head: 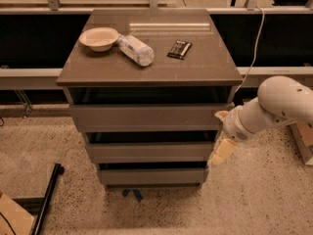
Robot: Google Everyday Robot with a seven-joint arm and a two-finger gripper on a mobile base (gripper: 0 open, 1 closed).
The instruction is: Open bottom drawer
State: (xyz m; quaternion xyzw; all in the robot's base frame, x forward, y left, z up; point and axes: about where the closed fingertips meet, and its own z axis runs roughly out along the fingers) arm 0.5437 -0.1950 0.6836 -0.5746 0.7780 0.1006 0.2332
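Observation:
The bottom drawer is the lowermost, narrowest grey-brown panel of the cabinet, with a dark gap above its front. The middle drawer and the top drawer sit above it. My gripper hangs from the white arm at the cabinet's right side, level with the middle drawer's right end and just above the bottom drawer's right corner. One cream fingertip points down and left.
On the cabinet top lie a beige bowl, a plastic bottle on its side and a dark snack bar. A black pole lies on the speckled floor at the left. Blue tape marks the floor under the cabinet.

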